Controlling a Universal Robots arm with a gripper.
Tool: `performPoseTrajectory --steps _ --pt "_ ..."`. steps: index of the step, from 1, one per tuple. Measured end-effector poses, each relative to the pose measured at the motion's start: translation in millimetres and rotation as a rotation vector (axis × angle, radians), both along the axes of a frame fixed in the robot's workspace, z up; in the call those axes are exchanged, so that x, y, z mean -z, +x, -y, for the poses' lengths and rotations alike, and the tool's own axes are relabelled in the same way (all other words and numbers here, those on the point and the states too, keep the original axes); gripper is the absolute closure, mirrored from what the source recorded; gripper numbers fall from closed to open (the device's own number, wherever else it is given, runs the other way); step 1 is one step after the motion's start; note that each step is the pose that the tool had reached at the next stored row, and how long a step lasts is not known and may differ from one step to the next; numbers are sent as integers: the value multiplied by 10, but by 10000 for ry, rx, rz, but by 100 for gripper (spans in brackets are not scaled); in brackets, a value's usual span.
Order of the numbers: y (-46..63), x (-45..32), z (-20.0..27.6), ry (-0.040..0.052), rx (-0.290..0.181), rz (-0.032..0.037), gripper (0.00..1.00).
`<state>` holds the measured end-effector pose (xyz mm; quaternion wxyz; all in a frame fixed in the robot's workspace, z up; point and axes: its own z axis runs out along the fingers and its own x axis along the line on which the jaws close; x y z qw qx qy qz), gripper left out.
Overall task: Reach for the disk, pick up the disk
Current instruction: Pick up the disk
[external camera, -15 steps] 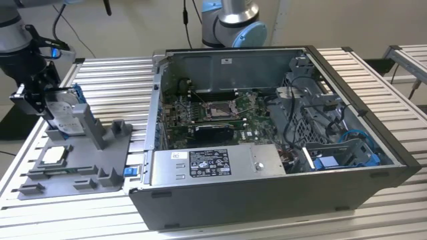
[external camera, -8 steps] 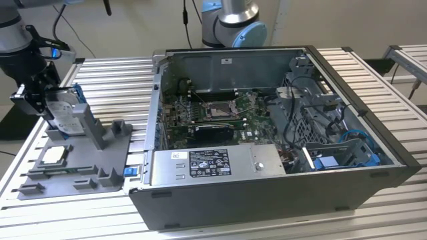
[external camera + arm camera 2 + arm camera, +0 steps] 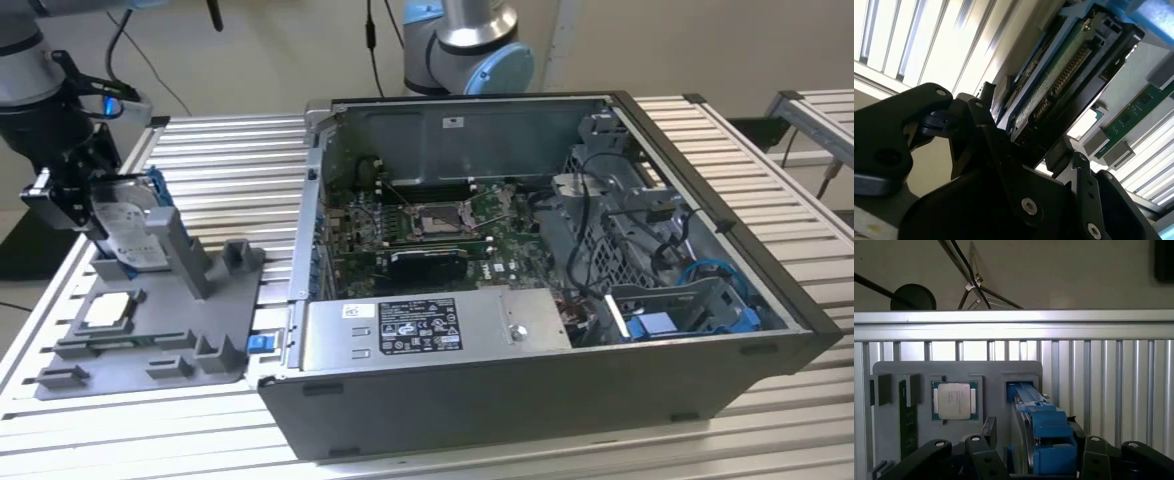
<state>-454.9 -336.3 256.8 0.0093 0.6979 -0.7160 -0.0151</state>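
The disk [image 3: 131, 232] stands on edge, slightly tilted, in the grey plastic stand [image 3: 200, 300] on the exterior view's left. Its silver face with the white label and a blue side rail show there. My gripper [image 3: 100, 205] has come down over its upper end. In the first wrist view the disk's blue rail [image 3: 1051, 430] lies between my black fingers [image 3: 988, 432], with a narrow gap on one side, and the gripper [image 3: 1036, 440] is open. In the second wrist view the disk's connector edge [image 3: 1064, 75] sits between the jaws of the gripper [image 3: 1029, 135].
A square silver chip [image 3: 110, 312] [image 3: 954, 400] and a green memory stick [image 3: 906, 425] rest in the same stand. An open computer case [image 3: 534, 300] lies on the slatted table to the exterior view's right, with a second arm's base [image 3: 461, 50] behind it.
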Motion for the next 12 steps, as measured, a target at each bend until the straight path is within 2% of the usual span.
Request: performPoseTrajectory --steps 3,4,12 --pt "0 1 0 1 1 2 0" --pt "0 1 -1 0 1 1 100" --pt "0 -16 -1 6 2 13 100"
